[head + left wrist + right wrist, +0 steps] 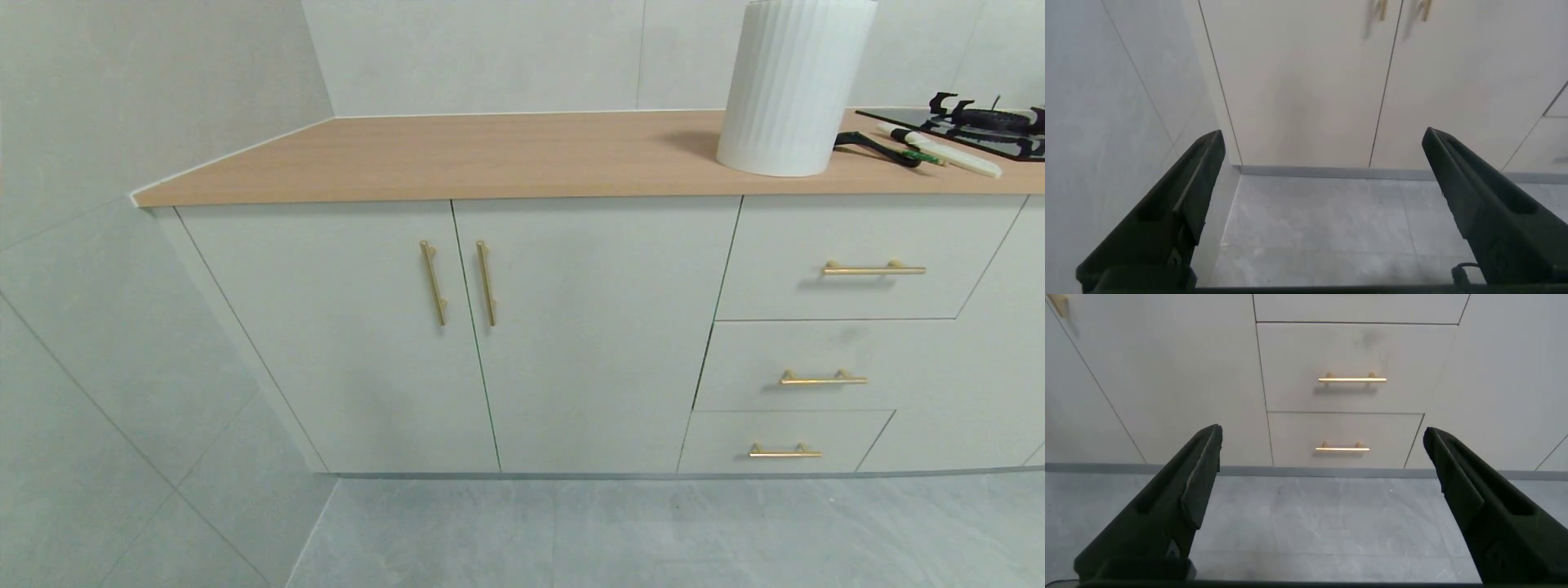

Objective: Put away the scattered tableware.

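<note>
- left gripper: jaws wide, empty, facing flat cabinet doors
- right gripper: wide, empty, facing brass-handled drawers
- slim utensils on wood-grain counter beside ribbed white cylinder, far right

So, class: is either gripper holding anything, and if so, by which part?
Nothing is held. The left gripper and the right gripper are both open and empty, low in front of the cabinet.

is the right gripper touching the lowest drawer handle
Apart. In the right wrist view the open right gripper frames the lowest drawer handle, with wide gaps to both fingers.
</note>
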Controlling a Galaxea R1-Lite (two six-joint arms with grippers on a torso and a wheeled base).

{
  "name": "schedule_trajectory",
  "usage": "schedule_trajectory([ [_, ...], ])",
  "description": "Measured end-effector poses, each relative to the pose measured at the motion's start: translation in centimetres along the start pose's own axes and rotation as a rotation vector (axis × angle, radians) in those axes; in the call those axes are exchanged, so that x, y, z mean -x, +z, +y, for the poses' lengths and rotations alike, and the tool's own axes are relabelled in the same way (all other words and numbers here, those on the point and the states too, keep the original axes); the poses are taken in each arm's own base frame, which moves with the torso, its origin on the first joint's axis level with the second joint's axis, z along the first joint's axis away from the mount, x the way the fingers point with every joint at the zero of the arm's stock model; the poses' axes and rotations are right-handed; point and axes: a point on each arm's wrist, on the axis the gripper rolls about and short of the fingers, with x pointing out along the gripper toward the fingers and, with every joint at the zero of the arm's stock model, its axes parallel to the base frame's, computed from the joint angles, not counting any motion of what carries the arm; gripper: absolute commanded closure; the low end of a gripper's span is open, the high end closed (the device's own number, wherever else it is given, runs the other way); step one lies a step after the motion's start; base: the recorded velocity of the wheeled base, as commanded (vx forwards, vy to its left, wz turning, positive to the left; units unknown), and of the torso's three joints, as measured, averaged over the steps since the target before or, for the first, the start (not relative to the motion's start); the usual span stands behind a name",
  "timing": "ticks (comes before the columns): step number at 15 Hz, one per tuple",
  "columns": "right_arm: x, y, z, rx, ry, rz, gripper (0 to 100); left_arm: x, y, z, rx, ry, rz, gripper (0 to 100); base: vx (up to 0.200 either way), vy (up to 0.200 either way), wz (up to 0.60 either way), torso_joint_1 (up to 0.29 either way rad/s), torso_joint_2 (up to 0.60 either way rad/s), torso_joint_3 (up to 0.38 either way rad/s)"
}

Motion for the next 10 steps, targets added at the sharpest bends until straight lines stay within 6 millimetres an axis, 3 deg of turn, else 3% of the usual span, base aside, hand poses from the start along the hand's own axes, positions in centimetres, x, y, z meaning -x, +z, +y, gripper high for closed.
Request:
schedule_trajectory([
  [10, 0.00, 0.00, 0.00, -0.002, 0.002, 0.000, 0, 0.00, 0.00, 0.00, 0.007, 0.000, -0.001, 0, 0.000, 0.000, 0.00, 0.000, 0.00, 0.000],
])
